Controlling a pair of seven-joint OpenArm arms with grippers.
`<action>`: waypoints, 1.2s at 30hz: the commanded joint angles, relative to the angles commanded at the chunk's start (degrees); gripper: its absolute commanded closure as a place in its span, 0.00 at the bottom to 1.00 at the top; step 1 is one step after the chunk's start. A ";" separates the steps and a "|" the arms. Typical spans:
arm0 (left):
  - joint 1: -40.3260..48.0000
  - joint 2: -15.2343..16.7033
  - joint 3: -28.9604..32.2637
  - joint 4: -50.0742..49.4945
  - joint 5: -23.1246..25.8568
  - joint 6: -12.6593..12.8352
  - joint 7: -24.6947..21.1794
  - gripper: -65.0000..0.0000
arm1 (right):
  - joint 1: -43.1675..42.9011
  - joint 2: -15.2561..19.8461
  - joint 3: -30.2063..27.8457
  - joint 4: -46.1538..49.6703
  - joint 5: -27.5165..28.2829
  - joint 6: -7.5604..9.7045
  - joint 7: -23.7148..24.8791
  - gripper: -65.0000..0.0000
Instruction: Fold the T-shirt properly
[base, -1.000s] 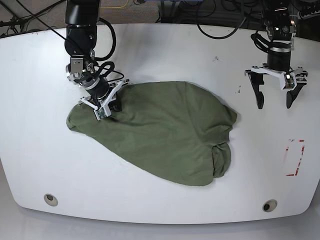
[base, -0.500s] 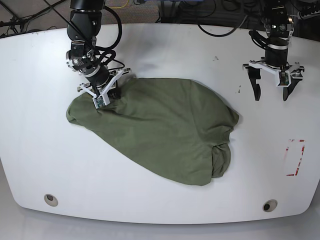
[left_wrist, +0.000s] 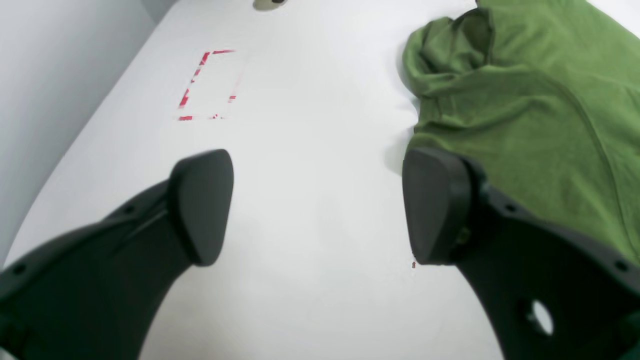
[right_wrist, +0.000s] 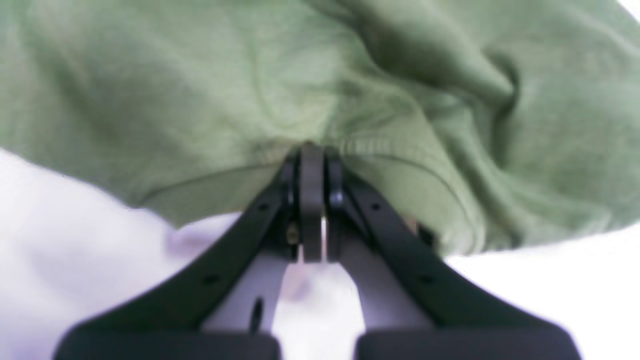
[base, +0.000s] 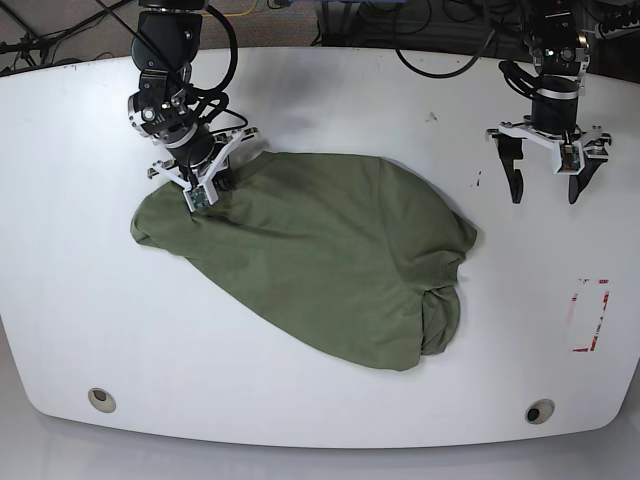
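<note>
**Q:** Starting nearest the camera, what lies on the bench (base: 320, 400)?

**A:** Two small round fittings sit in the white bench top along its near edge, one (base: 100, 399) toward the left of the base view, the other (base: 539, 411) toward the right. Beyond them the T-shirt (base: 320, 265) lies crumpled in a broad olive-green heap across the middle of the bench. Its near end, at the lower right of the heap, is bunched into thick folds.

**Q:** Anything beside the T-shirt?

**A:** To the right of the T-shirt, well apart from it, is a broken red rectangle (base: 590, 315) marked on the bench.

**Q:** Where are the pincers?

**A:** Both are at the far side. The right pincer (base: 198, 192) sits at the T-shirt's far left corner. In the right wrist view its fingers (right_wrist: 312, 200) are pressed together, pinching a seamed edge of the cloth, which gathers into small puckers at the grip. That view is soft, so I cannot tell which edge of the garment it is.

**Q:** And the other?

**A:** The left pincer (base: 545, 190) hangs over bare bench, to the right of the T-shirt and well apart from it. Its black fingers (left_wrist: 200, 205) are spread wide with nothing between them. In the left wrist view the T-shirt's folded end shows just past one fingertip.
</note>
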 joint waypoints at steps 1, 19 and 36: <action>0.00 0.00 -0.09 0.00 0.09 0.00 0.00 0.25 | -0.18 0.00 -0.18 0.88 0.00 0.00 -0.62 0.99; -0.18 -0.09 -0.35 -0.18 0.09 0.00 0.00 0.21 | -2.55 2.02 -13.98 9.67 -0.53 0.09 -6.33 0.33; -0.18 -0.18 -0.35 -0.18 0.09 0.00 0.00 0.11 | -0.18 7.38 -16.88 3.16 -0.53 0.09 -3.43 0.14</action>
